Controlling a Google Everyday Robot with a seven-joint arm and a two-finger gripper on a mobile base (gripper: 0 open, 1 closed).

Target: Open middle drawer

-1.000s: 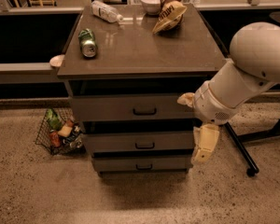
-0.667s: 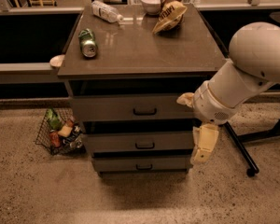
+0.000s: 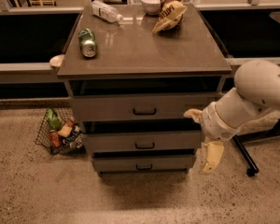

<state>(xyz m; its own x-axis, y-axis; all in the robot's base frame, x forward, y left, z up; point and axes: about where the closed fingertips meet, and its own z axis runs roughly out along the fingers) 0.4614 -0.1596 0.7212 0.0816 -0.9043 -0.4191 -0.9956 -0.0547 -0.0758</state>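
The middle drawer (image 3: 142, 141) is the centre one of three grey-brown fronts on the cabinet, with a small black bar handle (image 3: 144, 145). Its front sits a little proud of the dark gap above it. My gripper (image 3: 198, 141) hangs at the right end of the drawer fronts, level with the middle drawer and well to the right of its handle. It is open and empty: one cream finger (image 3: 193, 114) points left by the top drawer's corner, and the other (image 3: 212, 156) points down. It touches no handle.
The top drawer (image 3: 144, 107) and bottom drawer (image 3: 143, 163) have matching handles. On the cabinet top (image 3: 144, 55) lie a green can (image 3: 87, 42), a plastic bottle (image 3: 106, 11), a bowl (image 3: 151, 3) and a chip bag (image 3: 170, 13). A wire basket (image 3: 59, 130) stands at the left, and a black stand leg (image 3: 245, 158) at the right.
My arm and gripper have dropped lower and shifted slightly right beside the cabinet. The drawers have not moved.
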